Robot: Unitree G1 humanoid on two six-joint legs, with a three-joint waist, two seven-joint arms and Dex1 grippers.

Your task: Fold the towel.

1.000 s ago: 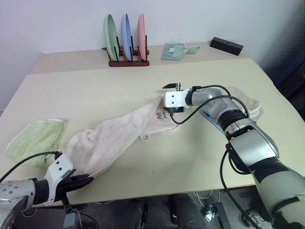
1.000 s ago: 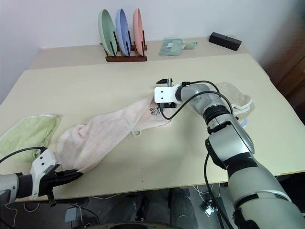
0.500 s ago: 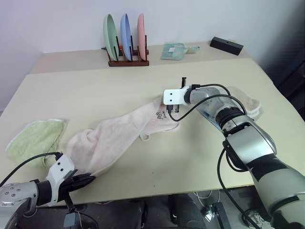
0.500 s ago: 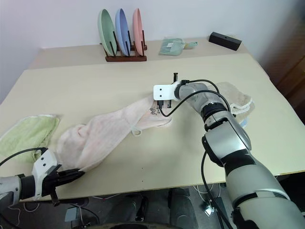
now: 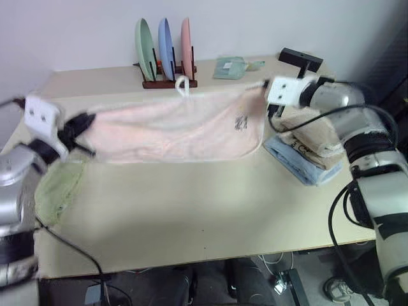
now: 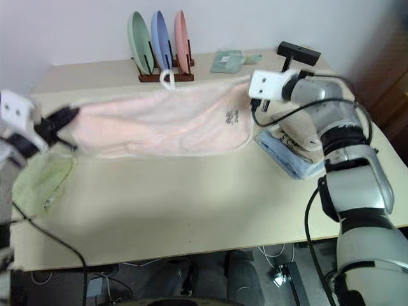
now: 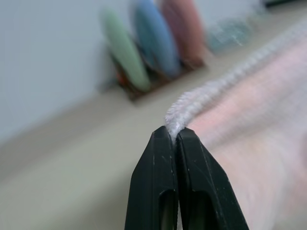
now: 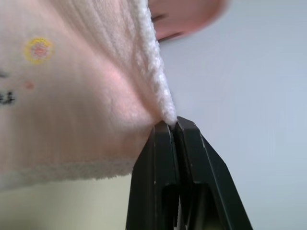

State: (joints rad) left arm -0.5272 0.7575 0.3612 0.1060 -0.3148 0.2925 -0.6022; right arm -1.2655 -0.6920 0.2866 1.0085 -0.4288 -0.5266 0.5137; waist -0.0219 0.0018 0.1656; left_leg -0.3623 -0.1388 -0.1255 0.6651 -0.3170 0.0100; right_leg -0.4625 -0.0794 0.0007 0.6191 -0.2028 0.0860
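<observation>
Nearest on the cream-coloured table (image 5: 191, 210) lies a crumpled light green terry towel (image 5: 56, 191) at the robot's left edge. Over on the right sits a small stack: a beige towel (image 5: 319, 137) atop a folded pale blue cloth (image 5: 299, 162). Above the tabletop the long pale pink terry-cloth towel (image 5: 178, 124) hangs stretched out flat between both arms, dark embroidered mark near its right end, small loop standing up from the top hem. The left gripper (image 7: 173, 136) is pinched tight on one top corner, the right gripper (image 8: 171, 125) clamped on the other. Behind, a dark wooden rack (image 5: 167, 80) holds three upright plates, green, blue and pink. Beside it rest a mint plastic item with a handle and a black box (image 5: 301, 58).
</observation>
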